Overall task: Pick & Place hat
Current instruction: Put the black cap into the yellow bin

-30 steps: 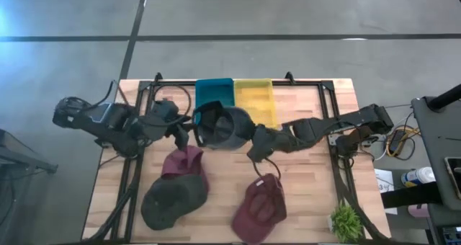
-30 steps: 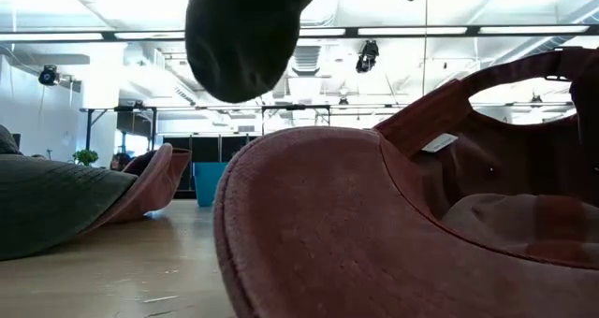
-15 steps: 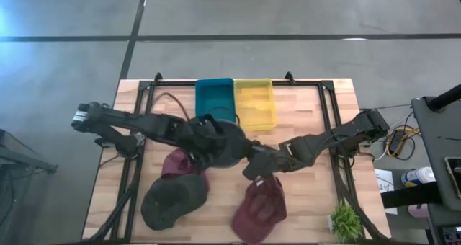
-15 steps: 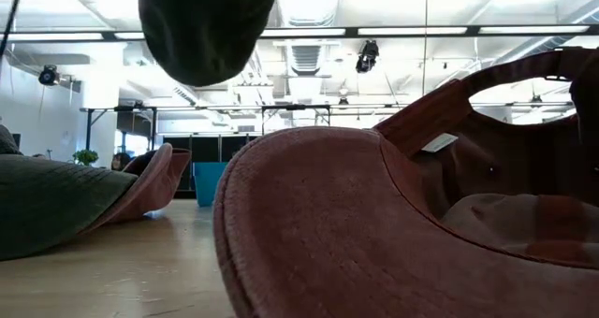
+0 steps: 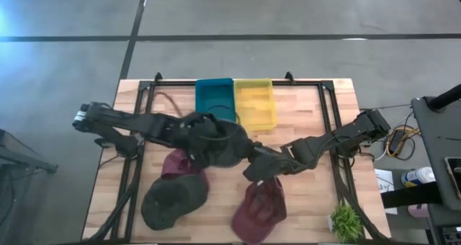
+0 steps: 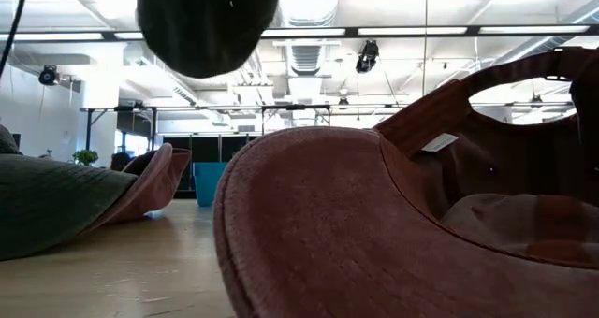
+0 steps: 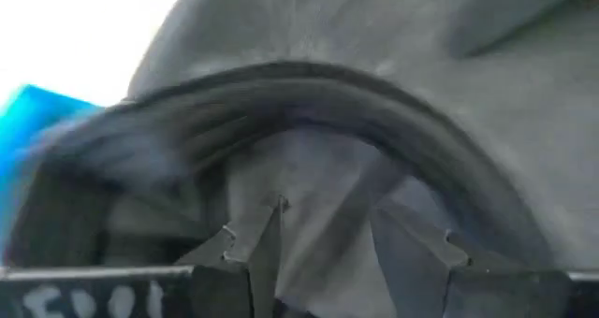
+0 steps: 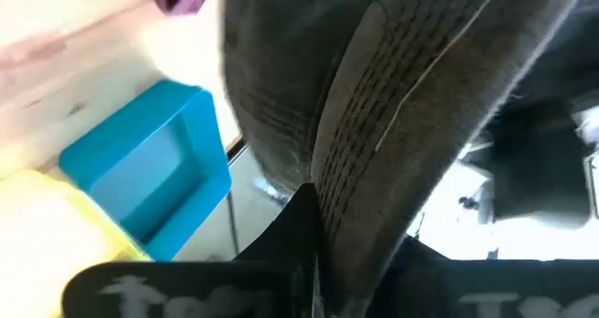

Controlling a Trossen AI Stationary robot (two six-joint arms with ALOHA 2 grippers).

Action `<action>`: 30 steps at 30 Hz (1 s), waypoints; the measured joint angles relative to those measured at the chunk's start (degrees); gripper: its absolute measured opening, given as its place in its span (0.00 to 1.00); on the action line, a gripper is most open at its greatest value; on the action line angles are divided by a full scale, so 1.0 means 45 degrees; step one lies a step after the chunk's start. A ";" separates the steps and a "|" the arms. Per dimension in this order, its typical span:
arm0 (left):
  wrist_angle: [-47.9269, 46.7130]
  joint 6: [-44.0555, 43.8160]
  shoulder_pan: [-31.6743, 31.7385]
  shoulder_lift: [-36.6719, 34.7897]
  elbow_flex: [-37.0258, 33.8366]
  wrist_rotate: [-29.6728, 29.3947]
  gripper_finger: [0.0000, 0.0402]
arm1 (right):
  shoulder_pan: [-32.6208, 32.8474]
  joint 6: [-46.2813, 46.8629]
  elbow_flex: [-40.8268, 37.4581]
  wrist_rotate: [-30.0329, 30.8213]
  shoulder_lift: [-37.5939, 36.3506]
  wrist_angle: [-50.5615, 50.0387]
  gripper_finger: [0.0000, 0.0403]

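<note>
Nearest in the low view, a maroon cap fills the lower right, with an olive hat at the left edge. Above, at upper left, the dark hat is held aloft at the high view's centre, its brim pinched by the right gripper and its rear band near the part-open left gripper. The right gripper's hold should be kept steady so the fabric is not twisted; the blue bin lies beyond

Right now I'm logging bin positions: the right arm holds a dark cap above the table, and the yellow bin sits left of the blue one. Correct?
Nearly. The high view shows the blue bin left of the yellow bin. The right arm does hold the dark cap above the table.
</note>
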 joint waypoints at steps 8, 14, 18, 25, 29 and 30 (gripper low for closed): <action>-0.5016 -0.2363 -0.0778 -0.2185 -0.0260 -0.2315 0.39 | -0.0175 0.0094 -0.0024 0.0083 -0.0072 -0.0653 0.03; -0.5221 -0.3714 -0.0734 -0.3630 -0.2696 -0.2770 0.39 | -0.0189 0.0029 0.0117 0.0078 -0.0083 -0.0600 0.03; -0.4967 -0.4410 -0.0733 -0.4152 -0.4246 -0.2268 0.39 | -0.0175 0.0004 0.0117 0.0073 -0.0083 -0.0583 0.03; -0.0350 -0.2458 -0.0616 -0.4299 -0.6397 -0.2029 0.39 | -0.0150 0.0044 0.0117 -0.0090 -0.0087 -0.0532 0.03; 0.3313 -0.0297 -0.0443 -0.3935 -0.6685 -0.2049 0.39 | -0.0150 0.0270 0.0117 -0.0117 -0.0087 -0.0541 0.03; 0.3983 0.0122 -0.0443 -0.3856 -0.6651 -0.2034 0.39 | -0.0150 0.0294 0.0117 -0.0117 -0.0087 -0.0551 0.03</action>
